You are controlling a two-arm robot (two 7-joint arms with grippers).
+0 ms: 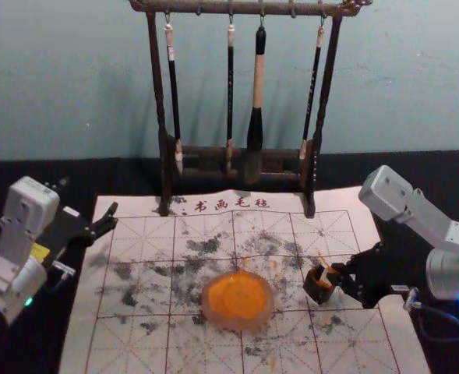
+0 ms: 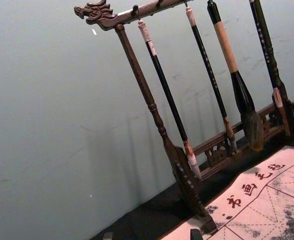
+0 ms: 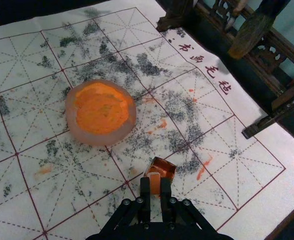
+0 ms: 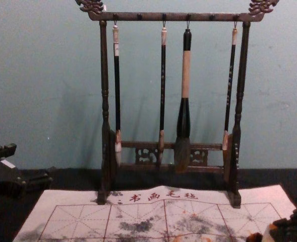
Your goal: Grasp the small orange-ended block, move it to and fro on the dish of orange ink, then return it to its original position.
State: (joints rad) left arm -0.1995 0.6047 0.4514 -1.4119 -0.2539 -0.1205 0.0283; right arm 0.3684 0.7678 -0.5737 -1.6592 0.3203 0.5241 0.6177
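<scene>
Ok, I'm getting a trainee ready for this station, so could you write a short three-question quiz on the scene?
1. Fill in the missing word: the dish holds ____ ink.
2. How many brushes hang from the rack?
3. Where is the block?
A: lying in the dish
B: between the fingers of the right gripper
C: hanging from the rack

Key: 1 orange; 2 four; 3 B
</scene>
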